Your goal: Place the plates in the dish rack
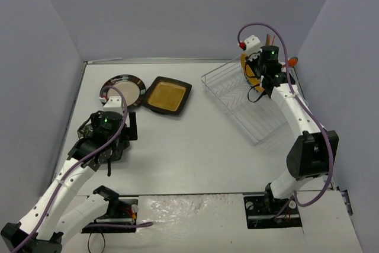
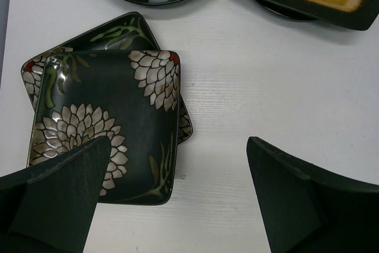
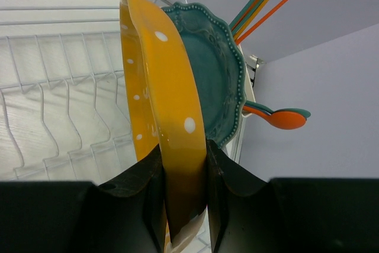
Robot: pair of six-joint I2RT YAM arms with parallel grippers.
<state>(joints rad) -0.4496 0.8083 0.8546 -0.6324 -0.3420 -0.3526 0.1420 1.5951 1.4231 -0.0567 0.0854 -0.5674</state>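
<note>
The dish rack [image 1: 237,96] sits on the desk [image 1: 195,146], far right. The right arm [image 1: 296,114] stretches over it, the right pincer [image 3: 183,167] clamping an upright yellow plate [image 3: 154,75] beside the teal plate [image 3: 213,69]. The left arm [image 1: 71,176] bends low, the left pincer [image 2: 177,146] gaping above two floral plates [image 2: 106,99].

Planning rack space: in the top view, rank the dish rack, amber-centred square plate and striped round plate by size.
dish rack
amber-centred square plate
striped round plate, nearly level with the square one
</note>
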